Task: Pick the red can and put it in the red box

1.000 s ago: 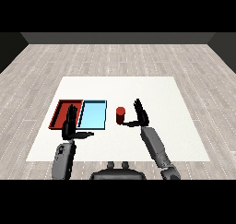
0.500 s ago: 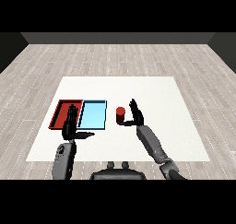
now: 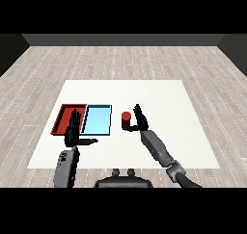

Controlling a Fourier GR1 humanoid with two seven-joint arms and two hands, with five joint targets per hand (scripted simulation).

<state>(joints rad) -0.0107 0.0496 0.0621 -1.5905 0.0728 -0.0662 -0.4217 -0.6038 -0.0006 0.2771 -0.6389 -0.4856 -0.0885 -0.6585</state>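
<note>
One small red cylindrical can [image 3: 126, 120] stands upright on the white table [image 3: 159, 98], just right of the two shallow trays lying side by side: one red tray [image 3: 61, 118] and one light blue tray [image 3: 98, 120]. The black right hand [image 3: 139, 120] sits just beside the can, fingers straight (not curled round it). The black left hand [image 3: 74, 134], fingers straight and holding nothing, overlaps the red tray's near edge.

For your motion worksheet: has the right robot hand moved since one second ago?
Yes. The right robot hand has shifted left, toward the red can and light blue tray.
</note>
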